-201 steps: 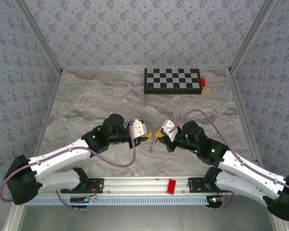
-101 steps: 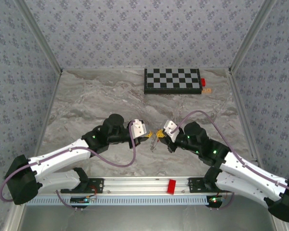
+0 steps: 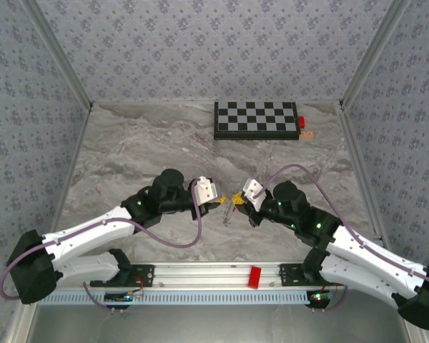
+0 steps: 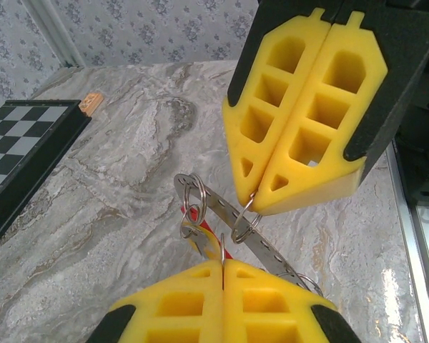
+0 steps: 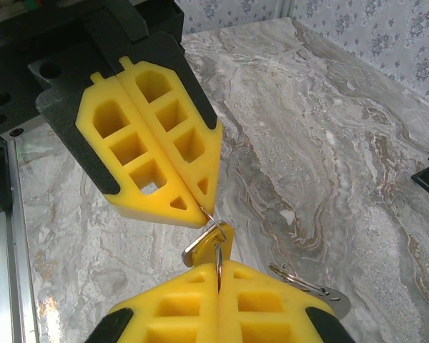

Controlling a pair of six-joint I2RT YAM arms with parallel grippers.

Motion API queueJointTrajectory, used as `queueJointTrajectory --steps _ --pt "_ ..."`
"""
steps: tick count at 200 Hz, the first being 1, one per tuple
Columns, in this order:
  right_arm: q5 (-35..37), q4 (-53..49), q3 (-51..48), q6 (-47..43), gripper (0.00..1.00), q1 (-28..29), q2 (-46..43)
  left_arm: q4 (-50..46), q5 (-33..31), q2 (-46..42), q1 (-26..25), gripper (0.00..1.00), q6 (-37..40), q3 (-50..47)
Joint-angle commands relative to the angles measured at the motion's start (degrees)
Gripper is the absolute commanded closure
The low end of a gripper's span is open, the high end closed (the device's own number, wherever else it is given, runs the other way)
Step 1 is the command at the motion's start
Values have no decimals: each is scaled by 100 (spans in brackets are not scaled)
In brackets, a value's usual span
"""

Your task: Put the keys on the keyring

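Where left meets right: jaws tip to tip.
Left jaws: clamped on the keyring (image 4: 191,211).
Right jaws: clamped on a wire loop (image 4: 244,223) beside a key (image 5: 227,234).

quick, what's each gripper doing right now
left gripper: closed, pinching the keyring
right gripper: closed, pinching the keyring too

keyring (image 4: 193,213) partly hidden between jaws, checkerboard (image 4: 14,157) cropped

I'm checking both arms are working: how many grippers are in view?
2. From above, the left gripper and the right gripper meet tip to tip mid-scene, the left one on the left. Both are shut.
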Motion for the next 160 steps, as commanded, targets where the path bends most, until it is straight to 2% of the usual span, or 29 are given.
queueJointTrajectory --steps 1,98,160 --pt "22 127 25 -45 100 0 -9 103 182 12 17 100 -32 50" --pt "-19 127 38 -36 100 -35 30 39 520 60 12 100 -29 108" --pt "-173 301 -103 88 100 -65 -11 251 369 70 24 100 -112 47"
